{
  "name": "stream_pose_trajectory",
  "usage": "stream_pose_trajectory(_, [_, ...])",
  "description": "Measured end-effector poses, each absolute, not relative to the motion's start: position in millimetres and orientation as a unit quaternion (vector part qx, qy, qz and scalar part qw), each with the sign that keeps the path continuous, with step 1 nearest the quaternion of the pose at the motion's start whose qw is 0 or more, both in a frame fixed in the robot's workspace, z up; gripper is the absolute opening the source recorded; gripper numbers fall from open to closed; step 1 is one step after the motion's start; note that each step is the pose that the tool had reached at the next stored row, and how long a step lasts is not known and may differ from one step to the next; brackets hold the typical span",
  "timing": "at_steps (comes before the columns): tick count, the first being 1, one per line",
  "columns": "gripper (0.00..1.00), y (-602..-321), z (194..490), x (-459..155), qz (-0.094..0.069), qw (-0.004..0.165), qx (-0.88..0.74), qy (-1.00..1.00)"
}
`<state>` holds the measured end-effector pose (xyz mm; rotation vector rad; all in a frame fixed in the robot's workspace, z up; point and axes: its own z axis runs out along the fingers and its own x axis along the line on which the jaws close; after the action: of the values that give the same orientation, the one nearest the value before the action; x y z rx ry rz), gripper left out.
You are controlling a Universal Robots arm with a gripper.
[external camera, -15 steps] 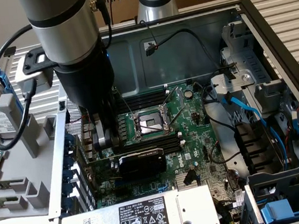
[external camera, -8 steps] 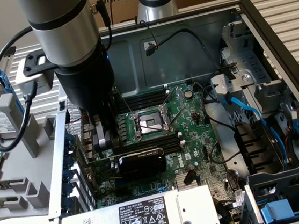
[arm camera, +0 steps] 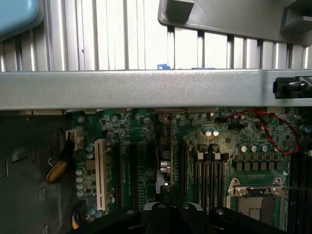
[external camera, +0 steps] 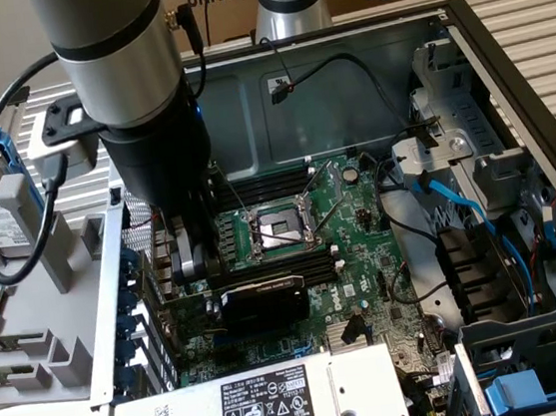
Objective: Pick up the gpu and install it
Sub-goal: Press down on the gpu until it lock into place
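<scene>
The claw (external camera: 191,258) is seen lowered into the open computer case (external camera: 501,52), at the end of the silver and black arm (external camera: 122,75) that enters from the top of the exterior view. Its black fingers (external camera: 199,239) are seen reaching down at the upper edge of the gpu (external camera: 260,298); how far they are parted, and whether the card is gripped or merely touched, cannot be told. In the wrist view the black body of the claw (arm camera: 170,214) is shown low over the board, and a narrow card edge (arm camera: 165,168) is seen standing upright directly beneath it between two slots.

The gpu is shown standing on the motherboard (external camera: 364,258), its black shroud facing the exterior camera, just below the CPU socket (external camera: 276,230) in the exterior view and beside the rear wall of slot openings on the exterior view's left. Whether it is fully seated in its slot cannot be told.

Empty black memory slots (external camera: 265,181) are seen lying in rows above the socket. The white-labelled power supply (external camera: 271,410) is placed at the lower edge of the exterior view, and blue cables (external camera: 459,212) with a drive cage (external camera: 536,359) are found on its right. A red wire (arm camera: 273,131) is seen crossing the board in the wrist view.
</scene>
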<state>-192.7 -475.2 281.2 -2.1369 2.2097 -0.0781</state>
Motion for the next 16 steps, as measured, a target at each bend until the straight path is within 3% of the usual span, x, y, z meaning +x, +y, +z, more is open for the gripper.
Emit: stream_pose_trajectory(16, [0.11, -475.6, 279.4, -192.7, -0.025, 0.033, -0.695, 0.718])
